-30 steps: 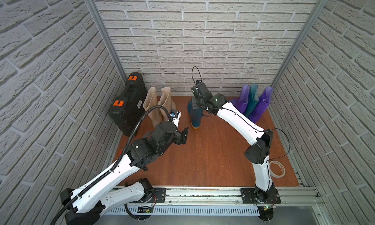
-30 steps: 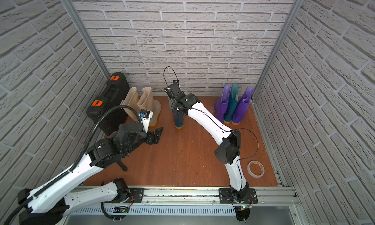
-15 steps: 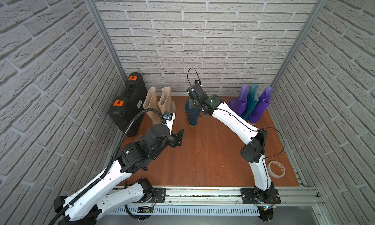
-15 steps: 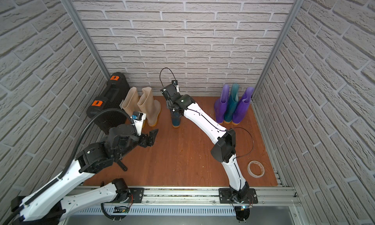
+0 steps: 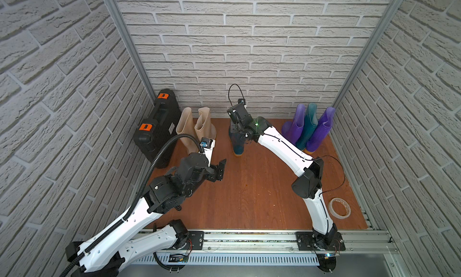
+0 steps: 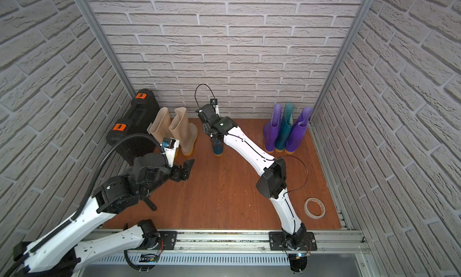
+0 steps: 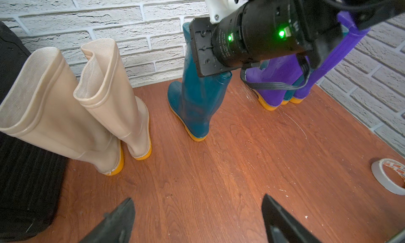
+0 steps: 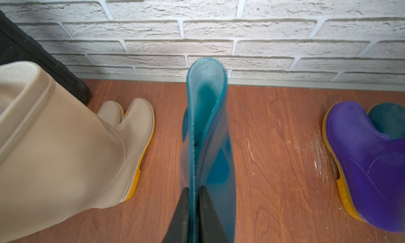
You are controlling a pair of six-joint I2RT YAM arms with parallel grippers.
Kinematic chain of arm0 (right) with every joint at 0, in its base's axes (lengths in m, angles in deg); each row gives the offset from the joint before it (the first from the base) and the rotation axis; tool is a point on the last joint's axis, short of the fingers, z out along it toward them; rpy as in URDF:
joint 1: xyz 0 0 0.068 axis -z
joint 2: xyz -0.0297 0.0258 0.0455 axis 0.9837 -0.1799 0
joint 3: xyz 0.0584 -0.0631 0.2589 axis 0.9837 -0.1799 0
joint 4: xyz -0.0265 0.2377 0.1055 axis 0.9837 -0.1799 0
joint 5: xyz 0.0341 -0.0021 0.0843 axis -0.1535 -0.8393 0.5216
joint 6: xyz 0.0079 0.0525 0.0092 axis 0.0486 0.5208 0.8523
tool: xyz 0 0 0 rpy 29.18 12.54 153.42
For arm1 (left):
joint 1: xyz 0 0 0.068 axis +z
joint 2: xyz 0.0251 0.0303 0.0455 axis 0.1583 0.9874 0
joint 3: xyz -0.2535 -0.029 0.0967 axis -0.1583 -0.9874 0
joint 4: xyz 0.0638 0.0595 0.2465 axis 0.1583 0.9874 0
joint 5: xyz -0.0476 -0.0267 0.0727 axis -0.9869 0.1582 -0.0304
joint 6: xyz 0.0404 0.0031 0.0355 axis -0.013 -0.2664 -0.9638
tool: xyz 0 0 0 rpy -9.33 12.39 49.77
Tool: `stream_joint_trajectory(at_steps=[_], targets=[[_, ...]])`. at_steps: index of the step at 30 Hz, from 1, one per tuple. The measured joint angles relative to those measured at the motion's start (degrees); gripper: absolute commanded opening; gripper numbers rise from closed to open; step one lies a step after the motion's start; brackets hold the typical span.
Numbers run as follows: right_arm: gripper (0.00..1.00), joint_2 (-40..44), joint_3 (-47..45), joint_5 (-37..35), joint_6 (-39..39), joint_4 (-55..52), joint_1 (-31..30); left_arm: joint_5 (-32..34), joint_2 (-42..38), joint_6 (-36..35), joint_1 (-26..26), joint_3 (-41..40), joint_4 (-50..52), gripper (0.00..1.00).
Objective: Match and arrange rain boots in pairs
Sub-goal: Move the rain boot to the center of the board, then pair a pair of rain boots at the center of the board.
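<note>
At far left the case [image 5: 159, 128] crowds the beige boots [image 5: 197, 128], which stand together as a pair. A knock there would likely tip them, since tall soft shafts fall easily. The left gripper [image 7: 197, 204] hangs over bare floor just in front of them, jaws wide and empty. If it swings sideways it could clip that pair.

Mid-floor, the right gripper [image 8: 194, 188] pinches both walls of the teal boot [image 7: 199, 99] together at the cuff, fingers close on either side. The sole looks grounded and the shaft leans a little. The thin cuff may fold or slip, and the boot could topple on release.

Its match, the other teal boot [image 5: 308, 128], sits wedged between the purple boots [image 5: 321, 131] at right. Pulling it out may drag them over.
</note>
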Motion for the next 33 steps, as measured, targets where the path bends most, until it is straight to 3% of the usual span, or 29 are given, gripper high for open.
stream_joint_trajectory(at_steps=[11, 21, 27, 33], targets=[[0.47, 0.0, 1.5, 0.9, -0.5, 4.5, 0.4, 0.2, 0.6, -0.2, 0.4, 0.0, 0.0, 0.94], [0.56, 1.6, 1.4, 3.7, -7.8, 5.0, 0.9, 0.8, 2.8, -2.3, 1.8, 0.2, -1.6, 0.98], [0.6, 11.5, -4.7, 6.2, -14.5, 3.6, 2.8, -2.6, 8.4, -4.8, 5.5, 5.1, -3.6, 0.98], [0.66, 25.8, -13.4, 7.6, -19.3, 2.7, 10.6, -9.7, 15.1, -5.8, 9.1, 11.8, -7.8, 0.98]])
